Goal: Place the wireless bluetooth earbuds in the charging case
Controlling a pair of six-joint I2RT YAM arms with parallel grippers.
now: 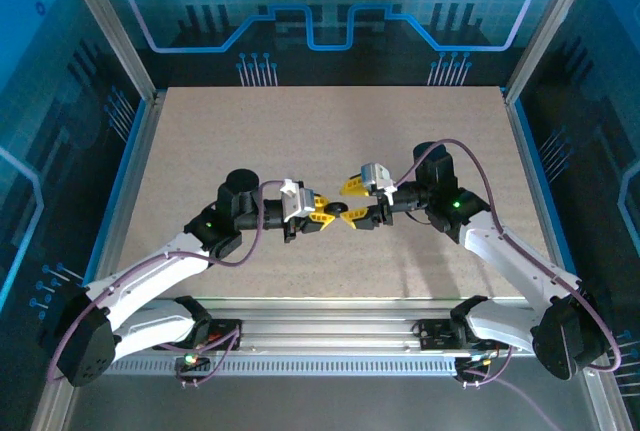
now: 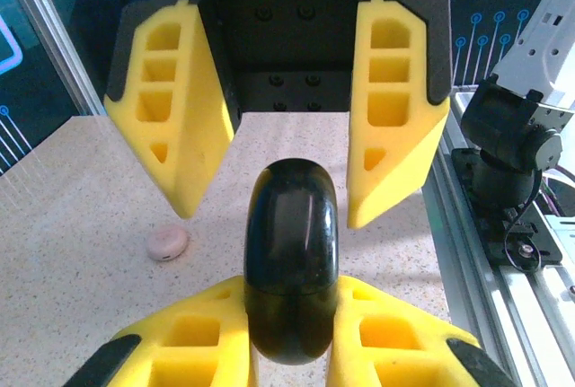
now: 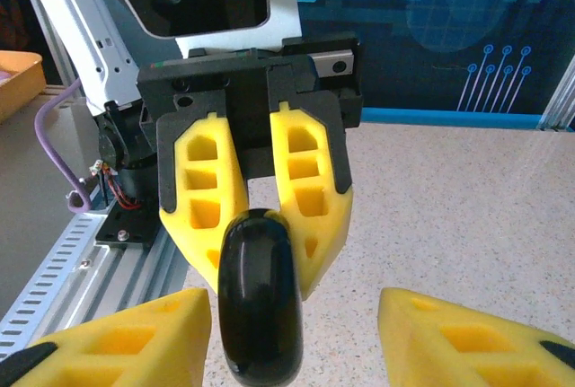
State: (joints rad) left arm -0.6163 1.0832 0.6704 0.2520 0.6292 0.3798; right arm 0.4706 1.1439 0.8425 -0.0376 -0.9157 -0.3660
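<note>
From above, a black charging case [image 1: 342, 213] is seen mid-table, the left gripper [image 1: 330, 215] at its 9 o'clock, the right gripper [image 1: 352, 202] at 3; in the left wrist view the case is clamped by the left fingers [image 2: 193, 333], and a pinkish round object [image 2: 167, 243] is shown at its 9 o'clock; in the right wrist view the right jaws are spread wide either side of the case.

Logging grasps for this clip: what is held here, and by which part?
The left hand clamps one end of the black case; the right hand is open around its free end, holding nothing.

Yellow fingers [image 2: 393, 109]; black case [image 2: 291, 261]; pink case [image 2: 167, 243]; speckled table [image 2: 72, 270].
</note>
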